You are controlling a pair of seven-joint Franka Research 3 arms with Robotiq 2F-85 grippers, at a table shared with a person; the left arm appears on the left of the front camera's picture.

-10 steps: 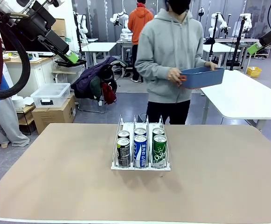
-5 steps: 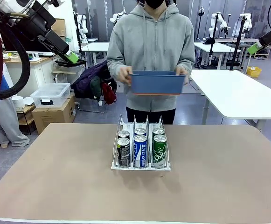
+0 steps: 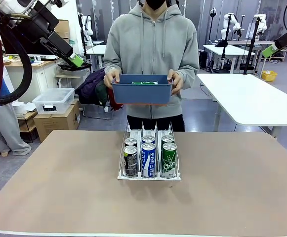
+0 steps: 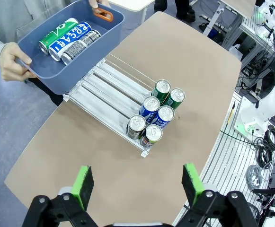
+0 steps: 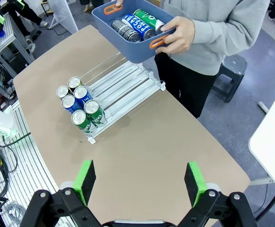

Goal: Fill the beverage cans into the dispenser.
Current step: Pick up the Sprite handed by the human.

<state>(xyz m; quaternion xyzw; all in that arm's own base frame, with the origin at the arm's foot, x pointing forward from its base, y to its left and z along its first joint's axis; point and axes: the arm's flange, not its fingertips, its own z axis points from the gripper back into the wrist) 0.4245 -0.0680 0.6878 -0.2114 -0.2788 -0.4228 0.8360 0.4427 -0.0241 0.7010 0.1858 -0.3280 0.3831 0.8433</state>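
Beverage cans [image 3: 148,159]: six in dispenser [image 4: 102,92]; wrist views: three inside bin [image 4: 78,71]

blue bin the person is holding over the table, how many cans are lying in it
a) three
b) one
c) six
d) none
a: the left wrist view looks down into the blue bin and shows three cans lying side by side, one green, one blue-and-white and one black.

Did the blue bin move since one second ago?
Yes. In the front view the blue bin went leftward, from right of the can rack to directly above its far end.
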